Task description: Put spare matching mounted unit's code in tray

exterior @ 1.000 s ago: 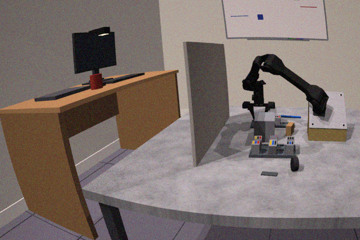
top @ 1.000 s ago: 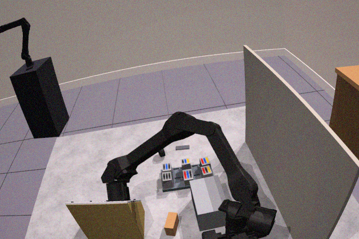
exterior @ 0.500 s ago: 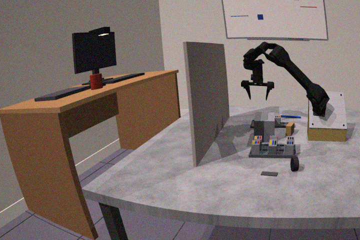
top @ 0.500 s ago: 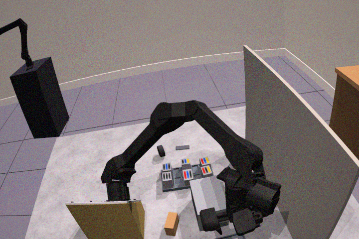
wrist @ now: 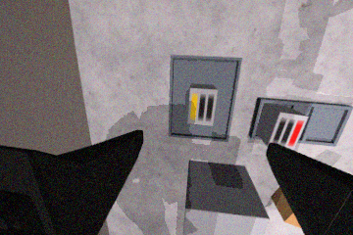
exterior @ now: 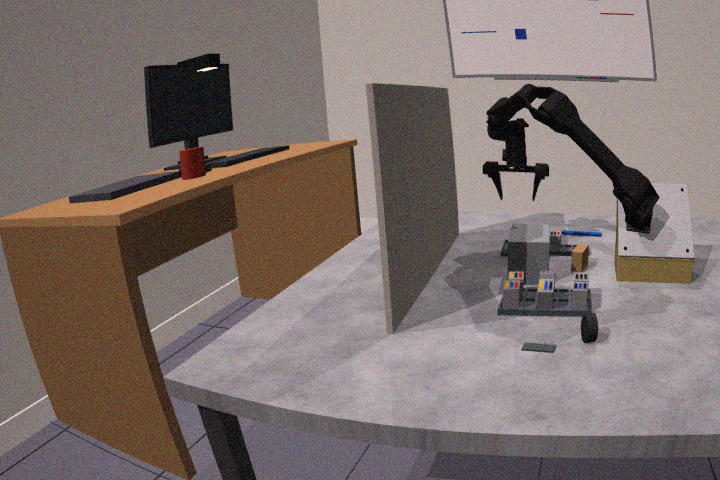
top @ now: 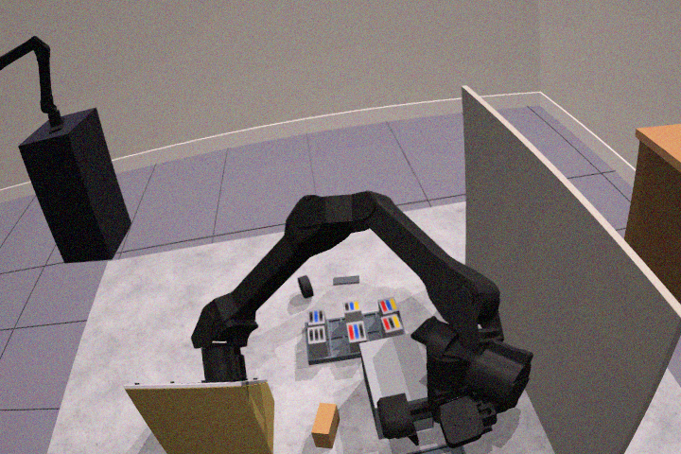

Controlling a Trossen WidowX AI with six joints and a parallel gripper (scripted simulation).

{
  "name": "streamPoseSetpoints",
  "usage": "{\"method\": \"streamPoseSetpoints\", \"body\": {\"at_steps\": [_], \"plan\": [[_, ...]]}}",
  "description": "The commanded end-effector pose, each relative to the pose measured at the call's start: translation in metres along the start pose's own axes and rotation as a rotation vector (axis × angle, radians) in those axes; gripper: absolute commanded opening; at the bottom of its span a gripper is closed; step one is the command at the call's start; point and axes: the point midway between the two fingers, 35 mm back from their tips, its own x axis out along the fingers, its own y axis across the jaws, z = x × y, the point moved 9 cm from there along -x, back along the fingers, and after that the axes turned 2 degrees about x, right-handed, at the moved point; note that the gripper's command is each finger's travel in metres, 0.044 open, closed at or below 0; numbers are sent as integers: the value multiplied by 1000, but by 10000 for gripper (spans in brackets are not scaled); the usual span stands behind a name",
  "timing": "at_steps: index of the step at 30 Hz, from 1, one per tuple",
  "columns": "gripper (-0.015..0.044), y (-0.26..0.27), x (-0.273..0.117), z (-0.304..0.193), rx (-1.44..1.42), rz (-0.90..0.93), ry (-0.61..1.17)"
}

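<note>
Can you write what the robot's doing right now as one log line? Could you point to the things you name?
gripper [exterior: 518, 199] [wrist: 203, 142]: open, holding nothing | yellow-and-black-striped spare [wrist: 202, 107]: in tray [wrist: 180, 73] | position: gripper above table

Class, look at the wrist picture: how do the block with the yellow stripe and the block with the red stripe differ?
The yellow-striped block has its coloured stripe at the left; the red-striped block has its at the right. The yellow-striped block looks nearly straight in the view; the red-striped block looks slanted. Both have two black stripes beside the coloured one.
</note>
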Motion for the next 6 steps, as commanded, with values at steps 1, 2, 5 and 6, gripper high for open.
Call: {"method": "streamPoseSetpoints", "body": {"at_steps": [1,2,5,6], "plan": [[440,0,0,0,0,1,-1],[440,0,0,0,0,1,-1],[440,0,0,0,0,1,-1],[440,0,0,0,0,1,-1]]}}
